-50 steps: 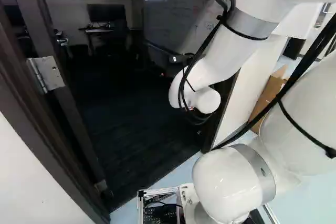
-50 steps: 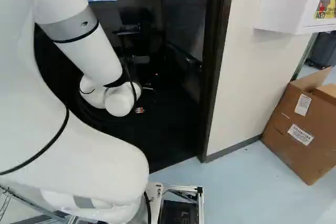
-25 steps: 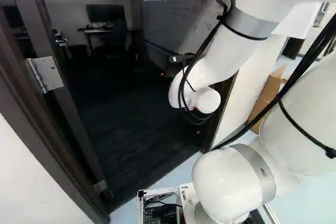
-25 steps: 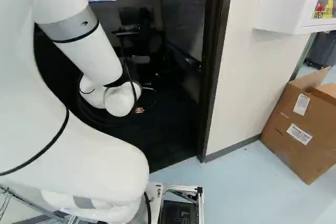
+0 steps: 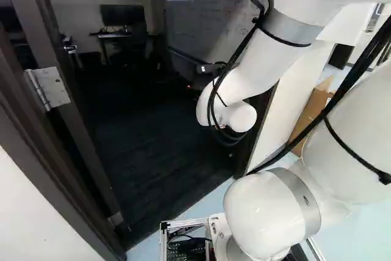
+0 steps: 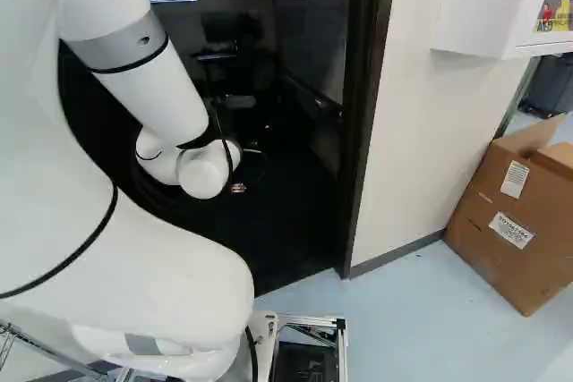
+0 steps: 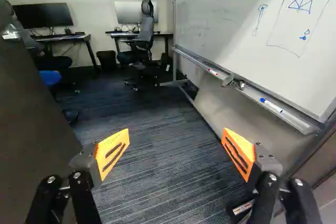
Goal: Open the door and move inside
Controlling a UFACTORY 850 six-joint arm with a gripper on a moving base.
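The dark door (image 5: pixel 67 120) stands swung inward at the left of the left base view, its hinge plate (image 5: pixel 49 88) and lever handle (image 5: pixel 71 47) showing. The doorway is open, and the far jamb (image 6: pixel 365 114) rises right of the arm in the right base view. My arm's wrist (image 5: pixel 237 115) reaches into the opening and hides the gripper's fingers in both base views. In the wrist view the gripper (image 7: pixel 176 150) is open with nothing between its orange pads; the door's dark face (image 7: pixel 31 114) is beside one finger, with no contact visible.
Inside are dark carpet (image 7: pixel 152 166), desks, an office chair (image 7: pixel 142 40) and a whiteboard (image 7: pixel 252 30) along one side. Outside, a cardboard box (image 6: pixel 515 212) leans by the wall (image 6: pixel 439 114), under a white cabinet (image 6: pixel 488 6).
The base has moved slightly ahead: the hinge and near door frame have slid left and a little down in the left base view. The arm has kept its pose.
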